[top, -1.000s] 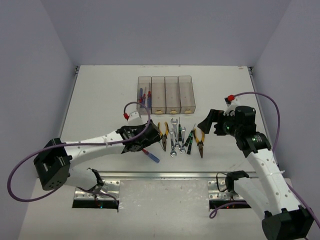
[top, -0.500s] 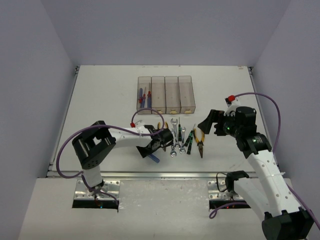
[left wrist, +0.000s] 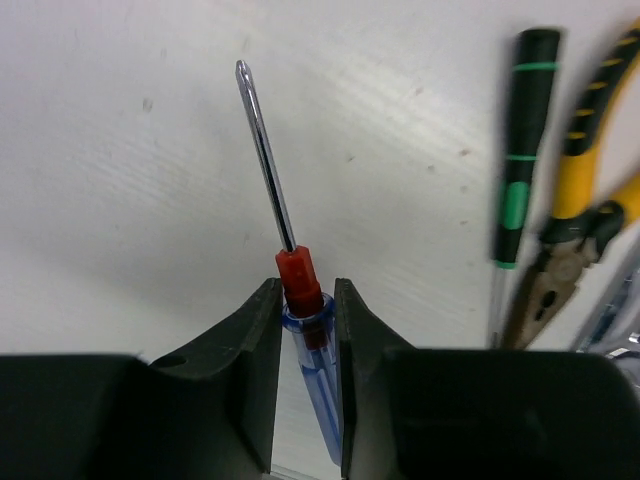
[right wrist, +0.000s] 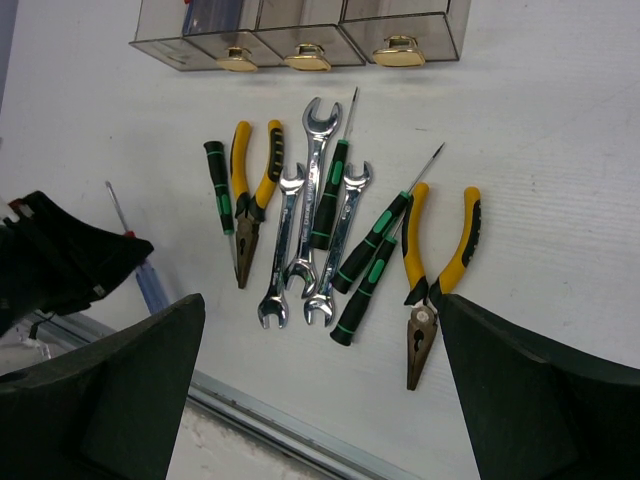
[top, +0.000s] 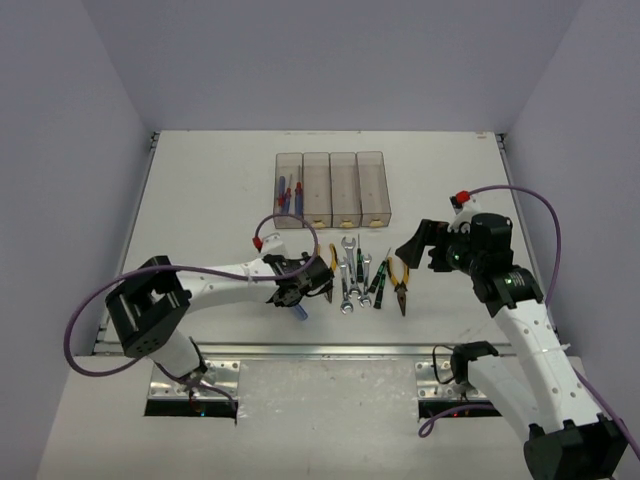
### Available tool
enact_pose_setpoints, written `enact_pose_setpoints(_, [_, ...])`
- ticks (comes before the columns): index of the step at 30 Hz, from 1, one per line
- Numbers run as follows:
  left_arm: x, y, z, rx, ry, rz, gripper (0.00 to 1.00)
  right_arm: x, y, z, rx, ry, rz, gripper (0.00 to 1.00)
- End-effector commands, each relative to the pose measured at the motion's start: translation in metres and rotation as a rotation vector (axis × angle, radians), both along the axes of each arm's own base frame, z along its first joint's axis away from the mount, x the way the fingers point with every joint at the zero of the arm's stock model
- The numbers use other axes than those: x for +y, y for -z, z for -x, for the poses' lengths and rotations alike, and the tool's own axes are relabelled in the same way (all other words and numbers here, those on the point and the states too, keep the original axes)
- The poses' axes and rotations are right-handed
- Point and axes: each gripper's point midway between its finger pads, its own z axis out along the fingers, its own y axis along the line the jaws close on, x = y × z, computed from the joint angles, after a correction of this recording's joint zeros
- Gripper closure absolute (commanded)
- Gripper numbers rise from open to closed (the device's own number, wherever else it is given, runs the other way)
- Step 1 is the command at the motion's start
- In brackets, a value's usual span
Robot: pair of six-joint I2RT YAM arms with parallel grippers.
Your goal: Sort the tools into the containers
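My left gripper (left wrist: 305,310) is shut on a blue-and-red-handled screwdriver (left wrist: 298,275), whose shaft points away over the table. From above, that gripper (top: 297,290) sits left of the tool row, and the blue handle (top: 303,314) pokes out below it. Two yellow-handled pliers (right wrist: 248,190) (right wrist: 435,270), silver wrenches (right wrist: 310,200) and green-and-black screwdrivers (right wrist: 370,250) lie side by side. The four joined containers (top: 331,188) stand behind them; the leftmost holds blue-and-red screwdrivers (top: 288,192). My right gripper (right wrist: 320,300) hangs open above the tools, holding nothing.
A metal rail (top: 330,350) runs along the table's near edge, just in front of the tools. White walls close off the sides and back of the table. A purple cable (top: 285,225) loops above the left wrist.
The left jaws have closed from wide open onto the screwdriver's handle, and the left arm has shifted its pose. The right arm has not moved.
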Motion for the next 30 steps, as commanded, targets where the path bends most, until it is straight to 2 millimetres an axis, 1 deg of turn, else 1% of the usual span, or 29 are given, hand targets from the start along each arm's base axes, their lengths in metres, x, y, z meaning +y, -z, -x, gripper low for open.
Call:
enact_pose_setpoints(1, [-0.009, -0.099, -0.091, -0.309, 0.227, -0.018, 1.00, -0.001, -0.007, -0.008, -0.042, 0.009, -0.001, 0.01])
enact_pose_setpoints(2, [-0.010, -0.106, -0.113, -0.327, 0.287, 0.026, 1.00, -0.002, -0.007, -0.008, -0.039, 0.012, 0.002, 0.01])
enact_pose_setpoints(3, [-0.001, -0.116, -0.141, -0.361, 0.325, 0.034, 1.00, -0.002, -0.007, -0.008, -0.037, 0.012, 0.003, 0.01])
enact_pose_setpoints(4, [0.001, -0.122, -0.160, -0.376, 0.369, 0.063, 1.00, -0.002, -0.008, -0.008, -0.036, 0.010, 0.004, 0.01])
enact_pose_setpoints(6, [0.009, -0.128, -0.187, -0.381, 0.400, 0.061, 1.00, -0.001, -0.007, -0.007, -0.036, 0.005, 0.001, 0.01])
enact_pose_setpoints(7, [0.009, -0.129, -0.201, -0.371, 0.434, 0.056, 1.00, 0.000, -0.007, -0.006, -0.037, 0.004, -0.001, 0.01])
enact_pose_setpoints(9, [0.011, -0.128, -0.234, -0.336, 0.505, 0.024, 1.00, 0.000, -0.007, -0.006, -0.042, 0.002, -0.003, 0.01])
enact_pose_setpoints(10, [0.013, -0.131, -0.251, -0.332, 0.532, 0.012, 1.00, 0.000, -0.007, -0.006, -0.042, 0.001, -0.004, 0.01])
enact_pose_setpoints(11, [0.012, -0.144, -0.268, -0.348, 0.540, 0.004, 1.00, 0.001, -0.007, -0.006, -0.039, -0.001, -0.005, 0.01])
enact_pose_setpoints(12, [0.012, -0.141, -0.280, -0.329, 0.565, -0.008, 1.00, 0.001, -0.008, -0.007, -0.040, -0.003, -0.007, 0.01])
enact_pose_setpoints(15, [0.010, -0.130, -0.302, -0.307, 0.605, -0.043, 0.99, 0.003, -0.007, -0.006, -0.042, -0.012, -0.015, 0.01])
enact_pose_setpoints(17, [0.009, -0.120, -0.314, -0.282, 0.619, -0.057, 0.96, 0.003, -0.007, -0.006, -0.040, -0.014, -0.015, 0.01])
enact_pose_setpoints(21, [0.012, -0.094, -0.322, -0.215, 0.624, -0.086, 0.93, 0.003, -0.008, -0.006, -0.040, -0.012, -0.013, 0.01])
enact_pose_setpoints(22, [0.013, -0.093, -0.323, -0.209, 0.623, -0.095, 0.89, 0.003, -0.007, -0.006, -0.038, -0.013, -0.014, 0.01])
enact_pose_setpoints(23, [0.013, -0.090, -0.324, -0.205, 0.623, -0.095, 0.89, 0.003, -0.008, -0.006, -0.040, -0.013, -0.014, 0.01])
enact_pose_setpoints(24, [0.014, -0.086, -0.323, -0.191, 0.623, -0.101, 0.78, 0.003, -0.007, -0.007, -0.037, -0.012, -0.013, 0.01])
enact_pose_setpoints(25, [0.016, -0.084, -0.323, -0.186, 0.619, -0.105, 0.70, 0.003, -0.006, -0.006, -0.035, -0.014, -0.014, 0.01])
enact_pose_setpoints(26, [0.017, -0.081, -0.321, -0.174, 0.614, -0.106, 0.57, 0.003, -0.006, -0.007, -0.035, -0.013, -0.011, 0.01])
enact_pose_setpoints(29, [0.028, -0.076, -0.314, -0.158, 0.570, -0.132, 0.36, 0.002, -0.005, -0.007, -0.026, -0.010, -0.008, 0.01])
enact_pose_setpoints(30, [0.030, -0.083, -0.312, -0.174, 0.555, -0.130, 0.29, 0.002, -0.005, -0.007, -0.023, -0.010, -0.007, 0.01])
